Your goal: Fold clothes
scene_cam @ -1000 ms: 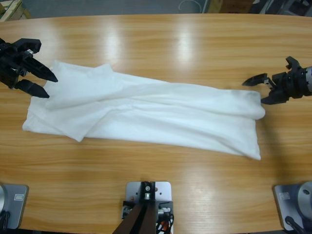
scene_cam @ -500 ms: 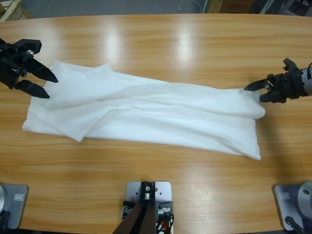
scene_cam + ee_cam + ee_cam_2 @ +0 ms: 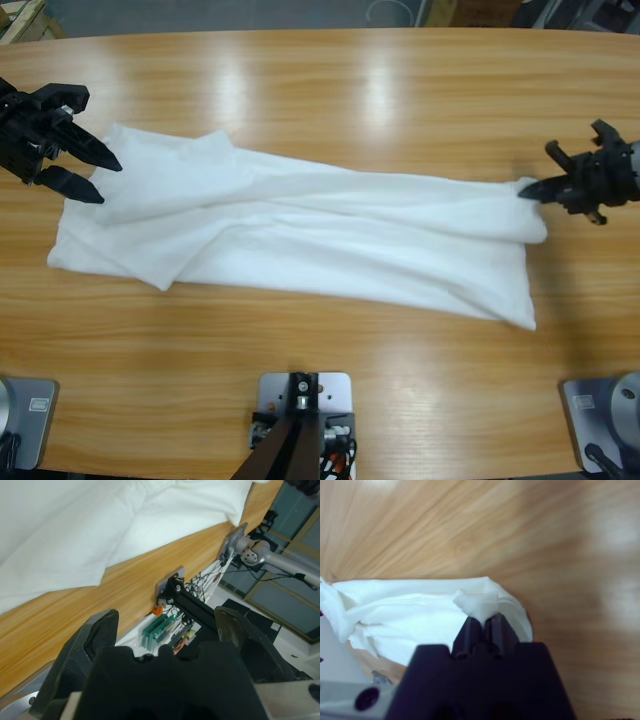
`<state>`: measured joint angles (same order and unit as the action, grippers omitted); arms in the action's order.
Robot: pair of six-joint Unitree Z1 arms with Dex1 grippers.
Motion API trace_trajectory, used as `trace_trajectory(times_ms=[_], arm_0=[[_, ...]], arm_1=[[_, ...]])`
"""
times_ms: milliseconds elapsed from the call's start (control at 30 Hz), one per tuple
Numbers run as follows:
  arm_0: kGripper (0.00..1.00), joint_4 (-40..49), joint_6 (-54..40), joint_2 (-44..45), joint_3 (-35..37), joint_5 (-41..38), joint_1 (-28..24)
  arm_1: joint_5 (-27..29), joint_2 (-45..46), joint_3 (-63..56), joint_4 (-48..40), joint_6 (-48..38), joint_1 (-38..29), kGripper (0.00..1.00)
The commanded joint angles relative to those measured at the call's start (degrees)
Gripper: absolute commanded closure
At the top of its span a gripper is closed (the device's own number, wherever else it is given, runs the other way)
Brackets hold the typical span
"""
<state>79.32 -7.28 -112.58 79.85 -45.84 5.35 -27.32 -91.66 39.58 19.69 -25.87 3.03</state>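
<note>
While the right claw point(image 3: 530, 188) is clamped on the T-shirt point(image 3: 300, 235) corner, probably to fold it, the left claw point(image 3: 97, 175) stands apart at the bench point(image 3: 330, 90) end

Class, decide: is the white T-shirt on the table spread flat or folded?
Folded lengthwise: the T-shirt lies as a long narrow band with layers overlapping, and the right gripper pinches one end.

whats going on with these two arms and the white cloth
Two robot arms are working on a white T-shirt lying stretched out and rumpled along the wooden table. The right gripper has its jaws shut on a pinch of fabric at one end of the shirt. The left gripper is open at the opposite end, over the shirt's edge, not gripping anything. No neat fold is made yet.
</note>
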Motion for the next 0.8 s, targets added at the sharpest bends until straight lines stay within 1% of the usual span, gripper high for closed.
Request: trace_trajectory(times_ms=[33,167,267,433,500,600,633,700,767,800], arm_0=[[0.244,-0.5,-0.7,-4.1,-1.0,-1.1,0.4],[0.244,-0.4,-0.7,-4.0,-1.5,-1.2,0.9],[0.244,-0.3,-0.7,-3.6,-1.7,-1.4,1.0],[0.244,-0.4,-0.7,-3.5,-2.0,-1.6,1.8],[0.243,-0.4,-0.7,-3.5,-2.0,-1.6,1.9],[0.245,-0.3,-0.7,-3.3,-1.9,-1.7,1.9],[0.243,-0.4,-0.7,-3.0,-1.9,-1.7,1.9],[0.245,-0.3,-0.7,-2.9,-1.9,-1.8,1.9],[0.244,-0.4,-0.7,-3.0,-1.9,-1.9,1.9],[0.244,-0.4,-0.7,-3.1,-1.9,-2.0,1.9]], arm_1=[[2.3,10.6,-1.6,6.9,-2.5,-4.4,1.0],[4.9,13.4,-1.7,7.0,-7.0,-11.8,1.0],[5.9,15.7,-2.8,8.0,-8.1,-12.8,1.0],[6.8,22.5,-9.1,9.5,-12.1,-13.6,1.0],[7.0,25.8,-11.5,9.3,-14.2,-15.6,1.0],[7.1,26.2,-12.0,9.1,-15.7,-17.0,1.0],[7.1,25.6,-12.0,9.0,-15.8,-17.4,0.883],[7.3,24.2,-12.0,8.7,-16.1,-18.5,0.375],[7.5,24.3,-12.0,8.5,-16.2,-19.0,0.089],[7.8,24.7,-12.0,8.6,-16.3,-19.2,0.018]])
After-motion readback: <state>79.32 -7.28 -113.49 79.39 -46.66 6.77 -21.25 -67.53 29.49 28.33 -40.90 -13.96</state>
